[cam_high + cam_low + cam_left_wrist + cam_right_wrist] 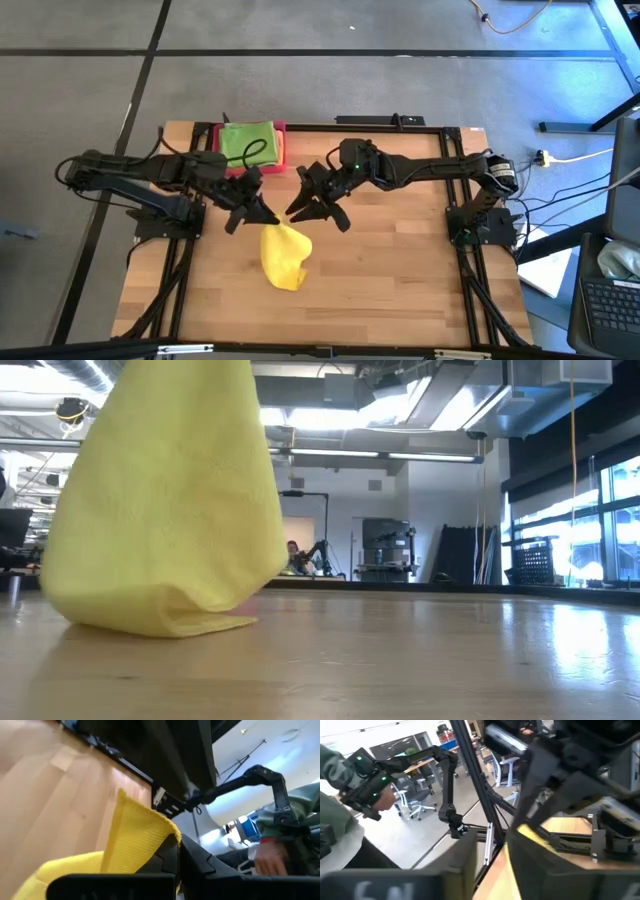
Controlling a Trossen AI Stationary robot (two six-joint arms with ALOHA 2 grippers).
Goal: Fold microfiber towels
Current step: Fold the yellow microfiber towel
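Note:
A yellow microfiber towel (285, 258) hangs in a bunch over the middle of the table, and its lower end (150, 618) rests crumpled on the wood. My left gripper (268, 214) is shut on its top from the left. My right gripper (298, 211) comes from the right and stands right against the same top. The right wrist view is blurred and shows only a strip of yellow cloth (527, 834) near it. A bright green towel (248, 142) lies folded in the pink-red tray (281, 128) at the far edge. My left gripper pinches the yellow towel's upper edge (150, 827) between its two fingers (197, 862). It comes nearly level from the table's left, slanting a little down. The cloth stands up as a folded ridge beyond the fingers. The rest hangs slack below, its lower end on the table.
The tray with the green towel sits at the far edge, just behind both grippers. Bare wood lies toward the near edge and to either side of the yellow towel. A person's hand (267, 861) and green sleeve (335, 785) show in the room beyond the table.

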